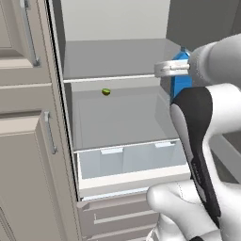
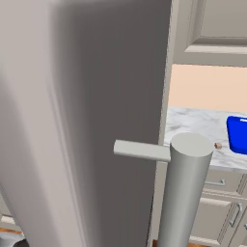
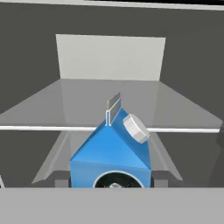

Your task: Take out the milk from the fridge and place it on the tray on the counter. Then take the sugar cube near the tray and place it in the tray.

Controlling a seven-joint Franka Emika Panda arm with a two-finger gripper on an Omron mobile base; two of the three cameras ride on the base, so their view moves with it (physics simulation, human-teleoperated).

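Observation:
The milk point(image 3: 109, 151), a blue carton with a gabled top and a white cap, sits between my gripper point(image 3: 111, 183) fingers, which press on its two sides. In the left base view the milk point(image 1: 180, 80) hangs at the right front of the fridge point(image 1: 117, 56), level with the upper shelf edge, with the gripper point(image 1: 175, 70) shut on it and my arm covering its lower part. The blue tray point(image 2: 237, 135) lies on the counter point(image 2: 193, 125) at the far right, cut off by the frame edge. The tan sugar cube point(image 2: 218, 145) rests just left of the tray.
A tiny green round item point(image 1: 106, 92) lies on the middle fridge shelf. Translucent drawers point(image 1: 132, 160) sit below it. Beige cabinets point(image 1: 23, 141) flank the fridge on the left. The open fridge door point(image 2: 82, 120) and its grey handle point(image 2: 185, 188) stand between me and the counter.

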